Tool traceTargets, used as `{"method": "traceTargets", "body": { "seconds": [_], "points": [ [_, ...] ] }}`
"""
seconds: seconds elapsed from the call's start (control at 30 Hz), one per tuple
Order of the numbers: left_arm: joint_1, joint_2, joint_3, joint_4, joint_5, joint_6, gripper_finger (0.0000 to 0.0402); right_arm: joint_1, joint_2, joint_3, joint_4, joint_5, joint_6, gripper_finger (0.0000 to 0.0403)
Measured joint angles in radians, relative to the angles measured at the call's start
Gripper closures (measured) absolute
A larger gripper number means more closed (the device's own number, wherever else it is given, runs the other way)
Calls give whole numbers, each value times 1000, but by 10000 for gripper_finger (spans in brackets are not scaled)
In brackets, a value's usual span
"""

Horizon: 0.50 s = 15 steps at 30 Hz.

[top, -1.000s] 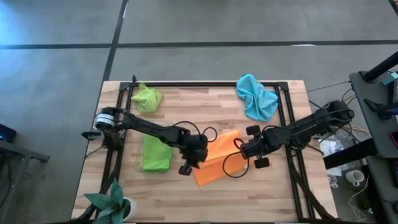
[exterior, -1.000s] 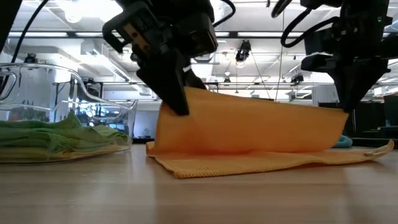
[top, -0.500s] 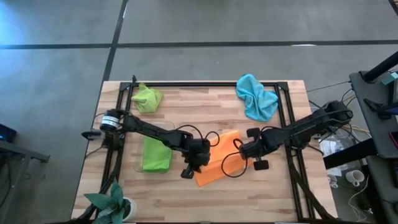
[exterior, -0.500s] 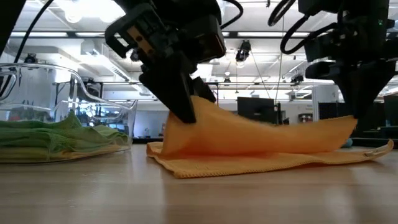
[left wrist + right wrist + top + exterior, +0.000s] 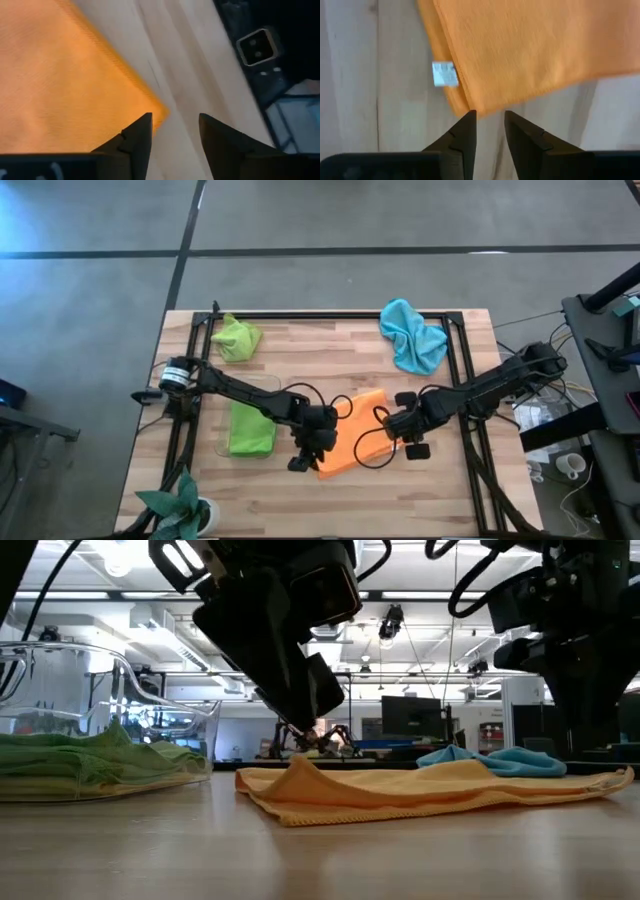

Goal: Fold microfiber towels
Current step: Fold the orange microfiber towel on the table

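The orange towel [image 5: 350, 438] lies flat on the table, folded in two layers, with a white label [image 5: 444, 74] at its edge. My left gripper [image 5: 172, 120] stands open just over the towel's near-left corner [image 5: 159, 111], slanting down. My right gripper [image 5: 490, 115] points down, open, over the towel's right-hand corner [image 5: 470, 106]. In the low view a small peak of cloth [image 5: 300, 765] stands under the left fingers. A lime green towel [image 5: 238, 337] lies crumpled at the far left and a light blue one [image 5: 412, 335] at the far right. A folded green towel [image 5: 250, 428] lies in a clear tray.
The clear tray [image 5: 150, 690] holding the folded green towel stands left of the orange towel. A potted plant [image 5: 185, 505] is at the near-left corner. A black frame [image 5: 455, 340] runs along the table's edges. Bare wood lies near the front edge.
Both grippers have opened and let go of the orange towel's raised upper layer. That layer has fallen flat onto the lower one, which stayed on the table. My left gripper has gone a little toward the near edge.
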Motion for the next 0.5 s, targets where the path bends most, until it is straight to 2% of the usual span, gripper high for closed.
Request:
{"method": "traceTargets", "body": {
  "seconds": [0.13,0.2,0.3,0.5],
  "points": [
    [-58,0,-5,3,-197,23,253,45,30,-32,32,7,-48,304],
    [-88,0,-5,6,-269,45,253,59,49,-36,22,43,-60,304],
    [-111,-2,0,9,-298,54,253,66,70,-37,20,78,-90,303],
    [-123,-2,-34,7,-304,62,253,76,133,-42,16,78,-167,310]
  ]
}}
